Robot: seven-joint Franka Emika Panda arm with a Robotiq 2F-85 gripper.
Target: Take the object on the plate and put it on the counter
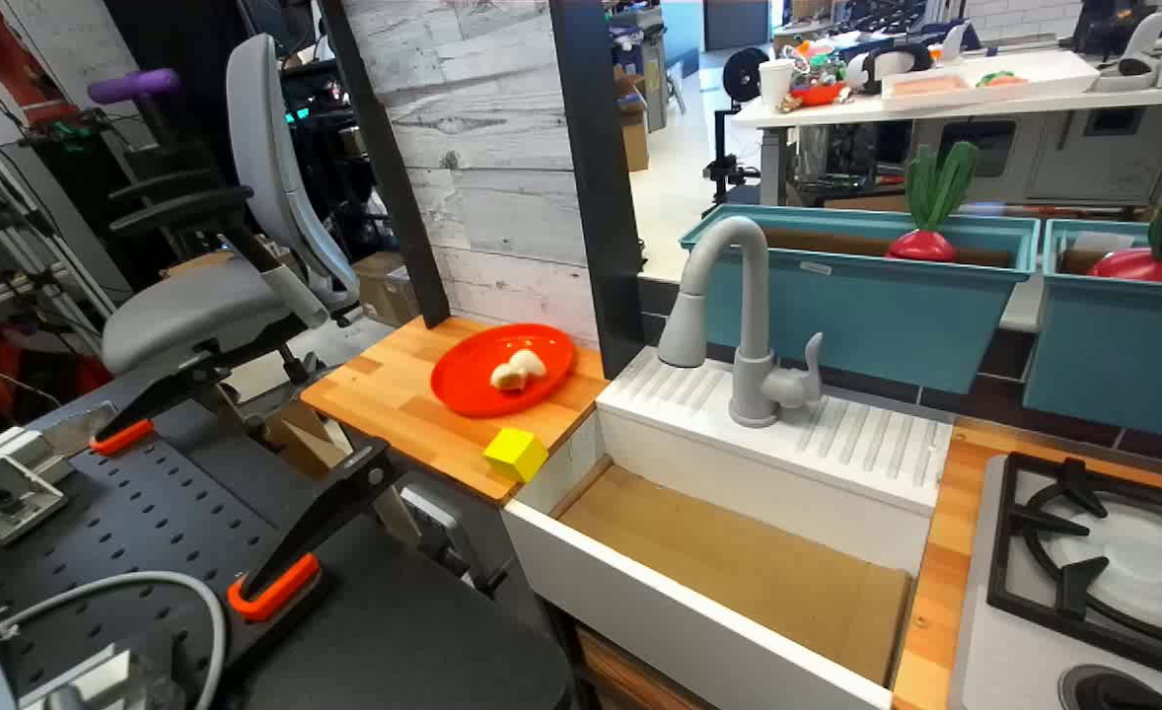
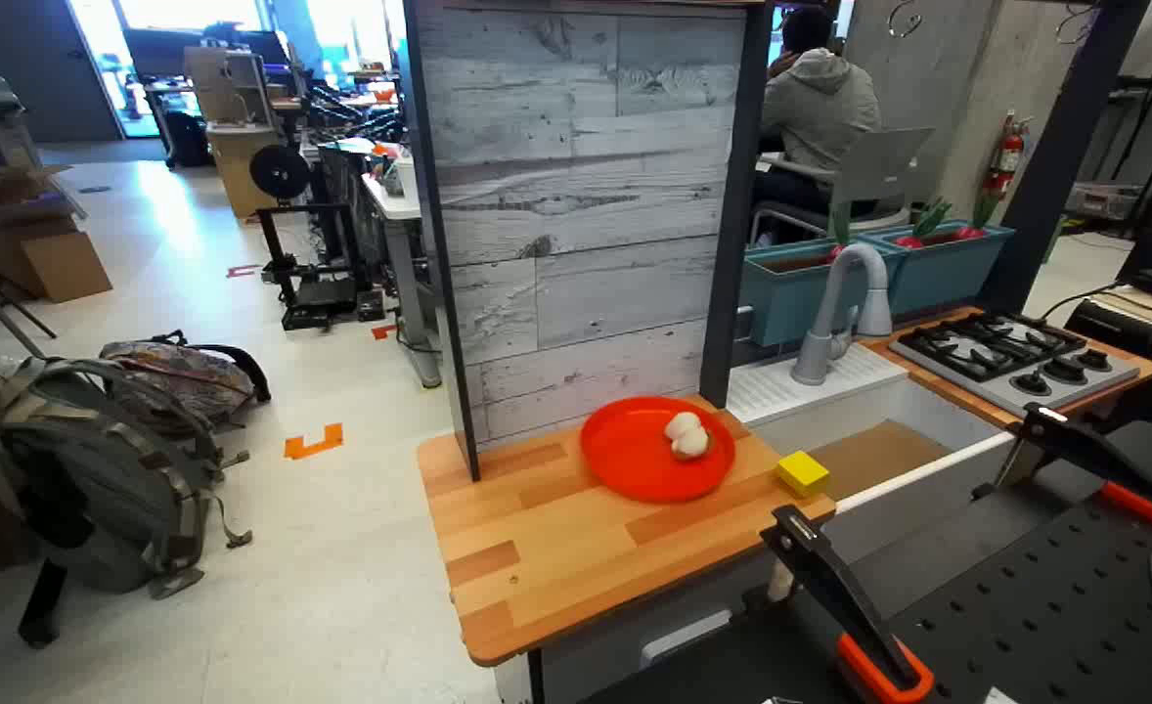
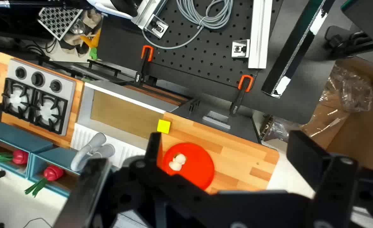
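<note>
The object, a small pale cream lump with two rounded parts, lies on the plate and shows in both exterior views (image 1: pixel 528 364) (image 2: pixel 691 442) and in the wrist view (image 3: pixel 180 158). The plate is round and red-orange (image 1: pixel 468 370) (image 2: pixel 625 455) (image 3: pixel 199 167) and rests on the wooden counter (image 1: pixel 384 390) (image 2: pixel 556 557) (image 3: pixel 237 155). My gripper (image 3: pixel 225 137) shows only in the wrist view. It is open and empty, well above the counter, with its left finger overlapping the plate's left edge in the picture. The gripper is out of view in both exterior views.
A yellow block (image 1: pixel 516 456) (image 3: pixel 163 126) sits at the counter's corner by the white sink (image 1: pixel 680 641). A grey faucet (image 1: pixel 754 316) stands behind the sink. A grey plank wall (image 2: pixel 586 215) rises behind the plate. Black clamps (image 2: pixel 840 596) and a stove (image 2: pixel 1016 362) are nearby.
</note>
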